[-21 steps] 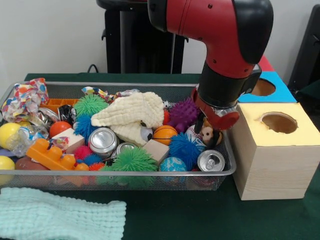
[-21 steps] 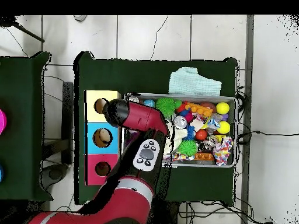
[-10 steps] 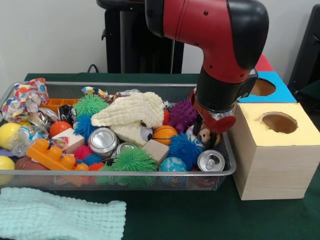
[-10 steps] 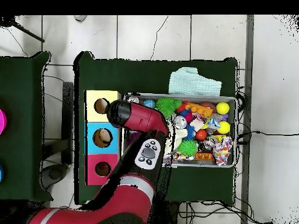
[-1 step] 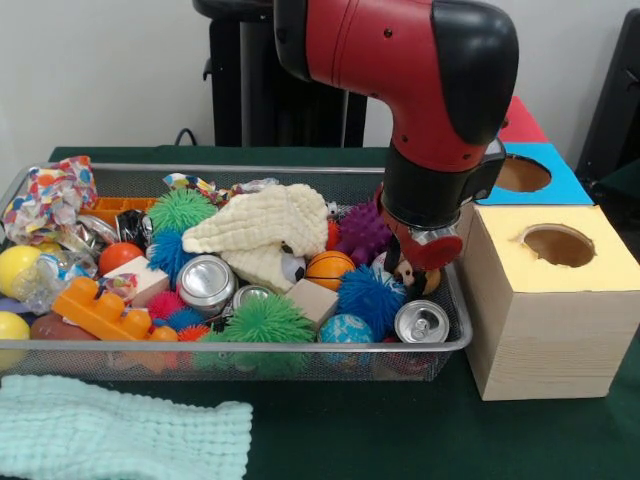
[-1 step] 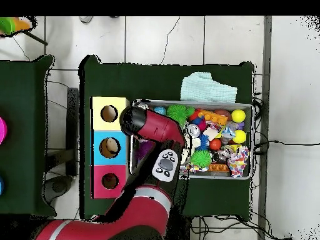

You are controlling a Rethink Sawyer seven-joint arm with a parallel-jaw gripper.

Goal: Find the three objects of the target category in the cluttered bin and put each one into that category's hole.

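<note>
Green table, wire bin, pincer inside.

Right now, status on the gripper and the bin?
Gripper low at the bin's box-side end, finger state unclear. Small toy figure directly beneath. Blue spiky ball, can crowd it.

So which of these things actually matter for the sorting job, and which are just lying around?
Part of the job:
wire bin
yellow box with its hole
blue box
gripper over a small toy
soda can

Just lying about:
mint towel
dark green table cover
</note>
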